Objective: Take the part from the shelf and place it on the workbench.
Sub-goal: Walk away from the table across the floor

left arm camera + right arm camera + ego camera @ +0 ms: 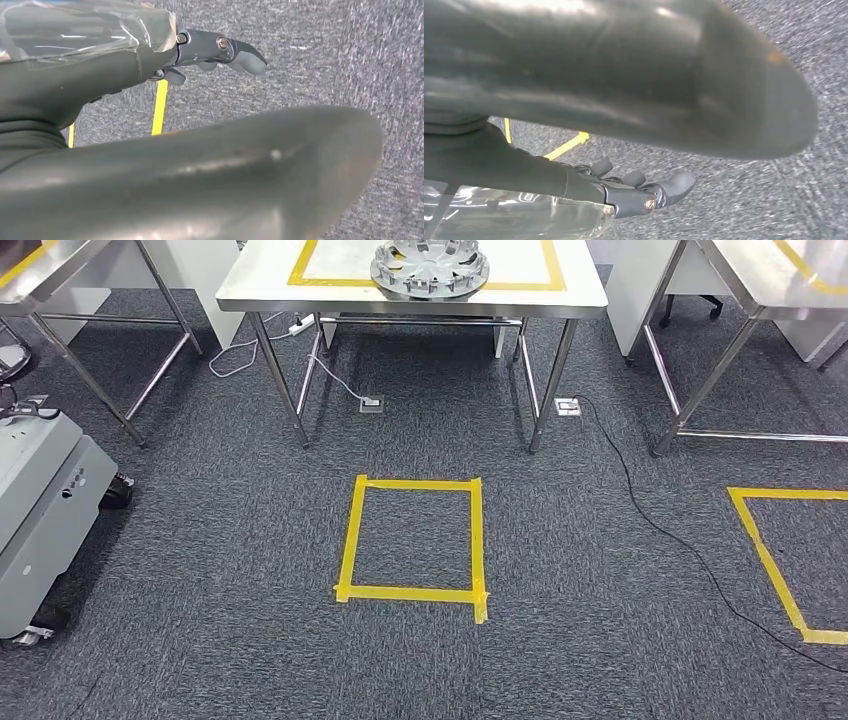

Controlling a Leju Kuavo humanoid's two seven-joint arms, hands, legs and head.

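Head view puts the part (pixel 430 267), a round silver wheel cover with no long axis, flat on the workbench (pixel 262 285) straight ahead. My left hand (pixel 220 52) and right hand (pixel 639 190) hang over carpet, empty, fingers loosely extended; neither nearer.

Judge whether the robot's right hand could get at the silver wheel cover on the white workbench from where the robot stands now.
Probably not. The wheel cover lies on the workbench beyond the yellow tape square, while the right hand hangs over carpet.
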